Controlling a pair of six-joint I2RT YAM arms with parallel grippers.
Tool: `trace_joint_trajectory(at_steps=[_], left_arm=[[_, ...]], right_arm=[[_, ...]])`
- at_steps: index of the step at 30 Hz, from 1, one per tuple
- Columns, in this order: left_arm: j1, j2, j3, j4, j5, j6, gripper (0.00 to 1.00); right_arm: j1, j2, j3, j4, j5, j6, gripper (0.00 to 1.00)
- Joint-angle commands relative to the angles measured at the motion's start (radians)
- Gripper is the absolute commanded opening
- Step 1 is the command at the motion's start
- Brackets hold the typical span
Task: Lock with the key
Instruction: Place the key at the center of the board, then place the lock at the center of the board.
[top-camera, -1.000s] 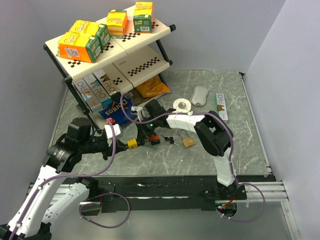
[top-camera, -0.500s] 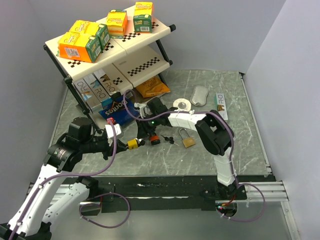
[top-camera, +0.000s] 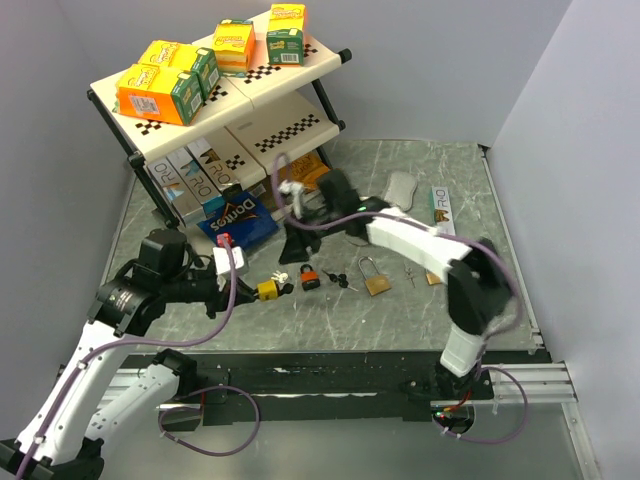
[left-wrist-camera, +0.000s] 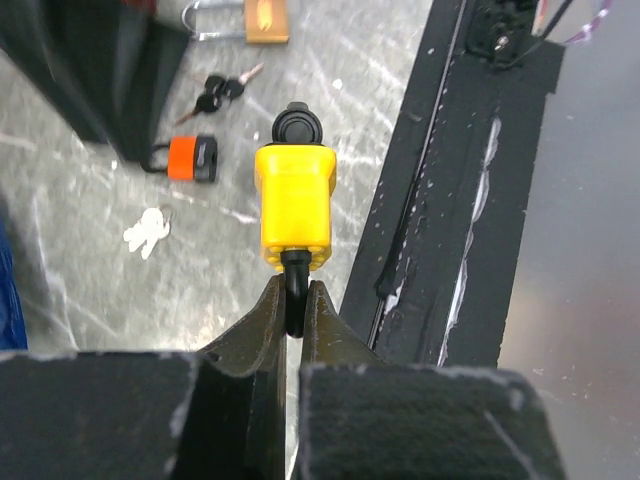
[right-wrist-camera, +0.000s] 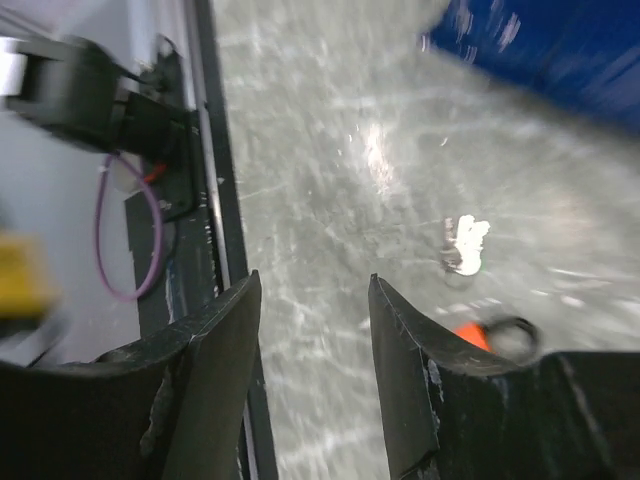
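Observation:
My left gripper (left-wrist-camera: 292, 300) is shut on the black shackle of a yellow padlock (left-wrist-camera: 296, 205), which it holds well above the table near the front edge (top-camera: 268, 290). A black key head (left-wrist-camera: 296, 124) sticks out of the padlock's far end. My right gripper (top-camera: 292, 256) hangs open and empty over the table behind the padlock, clear of it. In the right wrist view its jaws (right-wrist-camera: 315, 290) stand apart with bare table between them, and the yellow padlock (right-wrist-camera: 20, 280) is a blur at the left edge.
An orange padlock (top-camera: 311, 277), a bunch of black keys (top-camera: 340, 279) and a brass padlock (top-camera: 377, 283) lie to the right of the yellow one. A bunch of white keys (left-wrist-camera: 148, 230) lies nearby. A blue Doritos bag (top-camera: 238, 215), a shelf rack (top-camera: 230, 110), a mouse (top-camera: 400, 190) and a roll of tape stand further back.
The right gripper has opened, left the key end of the yellow padlock and swung back and up toward the shelf. The left gripper has held still with the padlock.

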Motion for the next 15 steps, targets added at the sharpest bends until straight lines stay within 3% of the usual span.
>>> trace_joint_trajectory(at_steps=[1, 4, 6, 9, 11, 15], left_arm=[[0.004, -0.004, 0.051, 0.096, 0.126, 0.056, 0.01], [0.004, 0.028, 0.059, 0.101, 0.24, 0.099, 0.01], [0.004, 0.072, 0.074, 0.107, 0.313, 0.104, 0.01], [-0.002, 0.146, 0.112, 0.106, 0.372, 0.099, 0.01], [-0.012, 0.199, 0.146, 0.077, 0.395, 0.107, 0.01], [-0.068, 0.282, 0.203, 0.011, 0.465, 0.128, 0.01]], right_arm=[[-0.123, -0.259, -0.053, -0.166, -0.107, -0.195, 0.55], [-0.191, -0.414, -0.131, -0.217, -0.166, -0.293, 0.56], [-0.2, -0.501, -0.168, -0.271, -0.157, -0.388, 0.62], [-0.197, -0.745, -0.276, -0.263, -0.119, -0.581, 0.76], [-0.177, -0.827, -0.351, -0.248, -0.1, -0.641, 0.93], [-0.084, -0.962, -0.415, -0.245, -0.005, -0.791, 0.98]])
